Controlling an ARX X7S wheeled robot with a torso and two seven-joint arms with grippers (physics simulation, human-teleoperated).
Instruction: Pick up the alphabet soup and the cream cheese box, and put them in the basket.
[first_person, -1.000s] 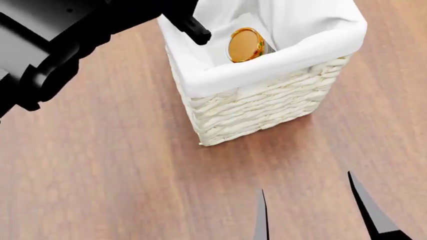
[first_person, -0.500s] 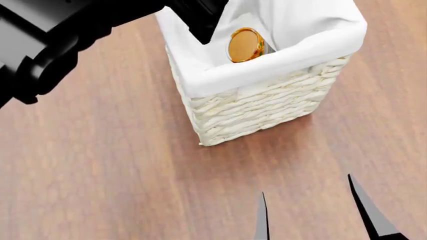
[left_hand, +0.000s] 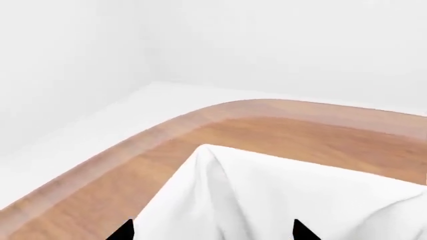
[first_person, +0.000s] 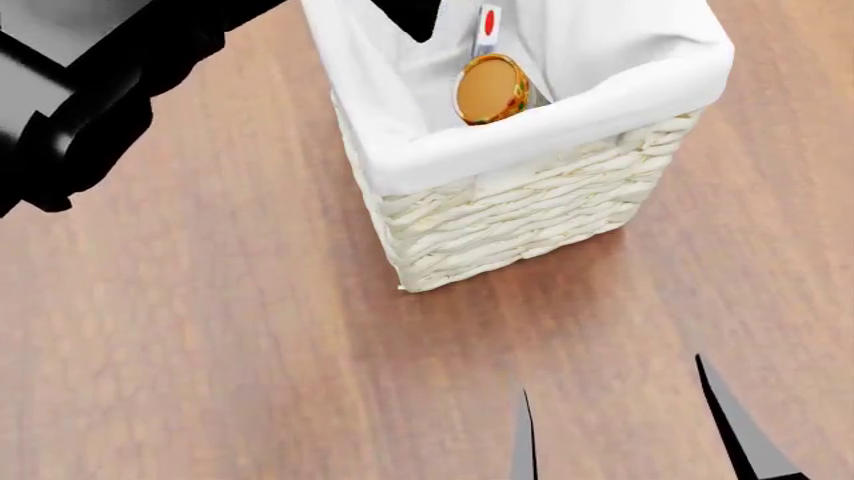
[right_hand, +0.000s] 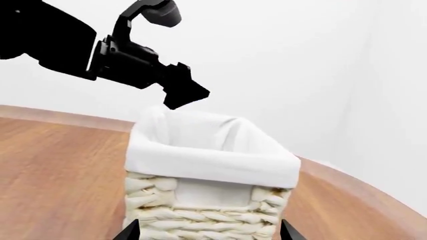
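I have the left gripper (right_hand: 183, 95) hanging over the far rim of the basket (first_person: 534, 215), at about 11 o'clock in the head view, so whatever it lets go falls inside the liner. Its fingers show two tips set apart in the left wrist view with nothing between them, so I read them as open and empty. The box (first_person: 487, 28) sits inside the basket near 12 o'clock, standing on edge against the liner; only a strip with a red dot shows. Just below it lies the can (first_person: 491, 90), gold lid facing up and tilted. The right gripper (first_person: 627, 425) rests low at 5 o'clock over the bare tabletop (first_person: 200, 340), fingers spread, holding nothing, well apart from the basket.

Count: one basket, one can, one box, two grippers. Both items look delivered, I judge.
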